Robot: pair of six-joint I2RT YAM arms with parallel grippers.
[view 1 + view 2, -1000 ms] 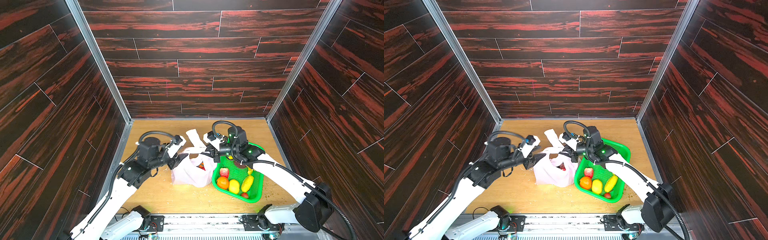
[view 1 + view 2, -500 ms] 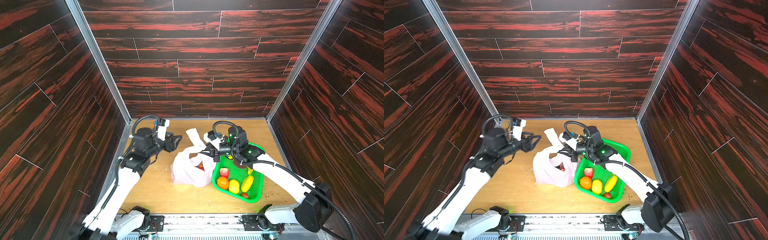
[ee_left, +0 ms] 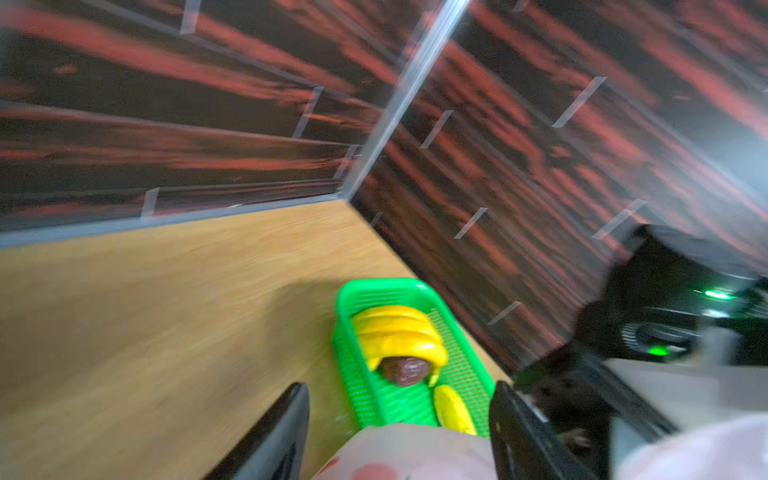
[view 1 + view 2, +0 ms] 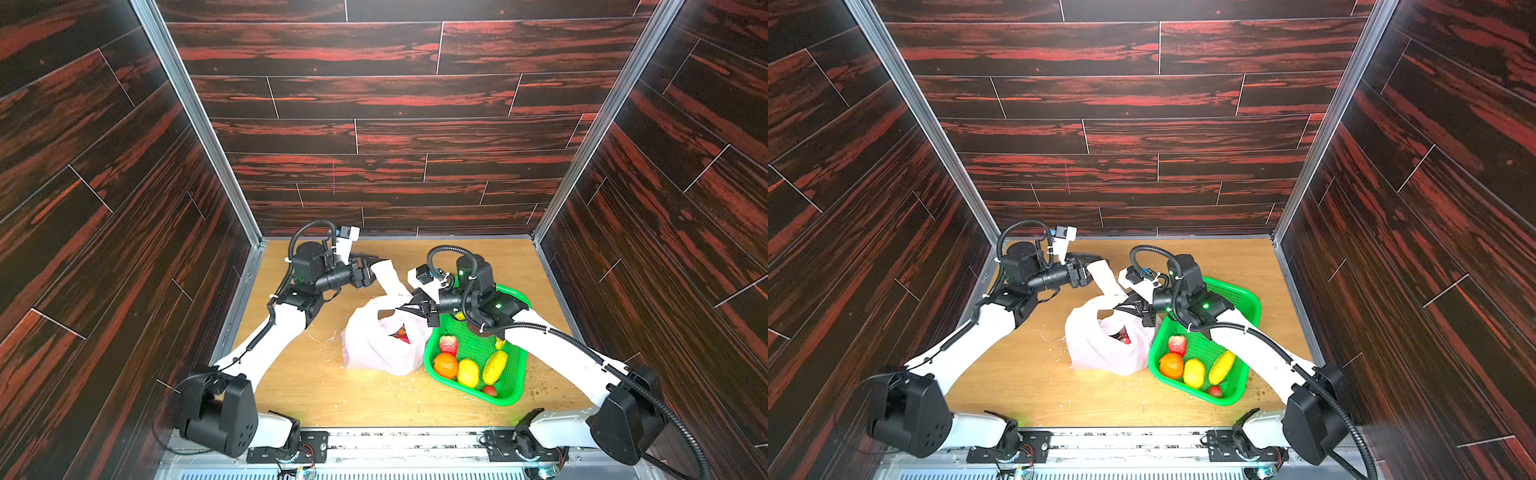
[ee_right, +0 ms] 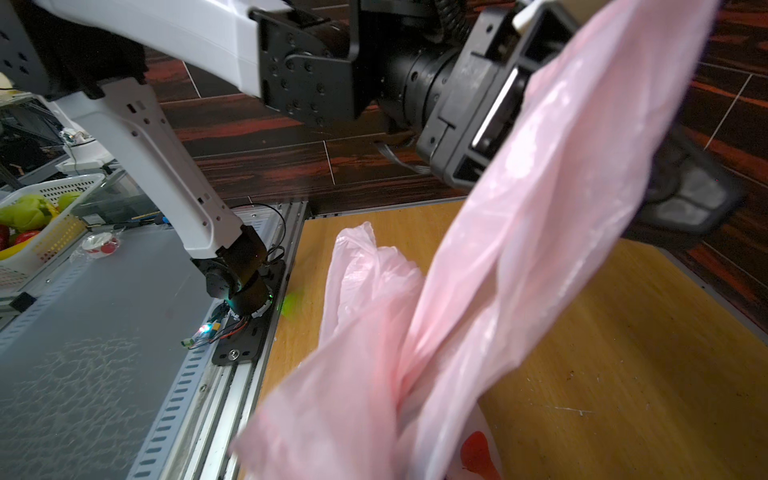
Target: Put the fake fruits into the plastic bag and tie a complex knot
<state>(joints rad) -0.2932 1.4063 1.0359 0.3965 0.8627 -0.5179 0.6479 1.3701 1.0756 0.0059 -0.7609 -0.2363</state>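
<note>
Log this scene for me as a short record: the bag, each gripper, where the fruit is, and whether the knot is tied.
plastic bag: sits on the table beside the green basket, mouth open
left gripper: open, at the bag's raised strap handle
right gripper: shut on the bag's top edge
fake fruits: several in the basket; something red shows inside the bag
knot: not tied yet

The left gripper (image 4: pixel 371 270) has quit the left side of the plastic bag (image 4: pixel 374 353) and moved up the frame to the bag's upright strap handle (image 4: pixel 388 278). Its jaws have spread wider, with the strap's tip between them.
</note>
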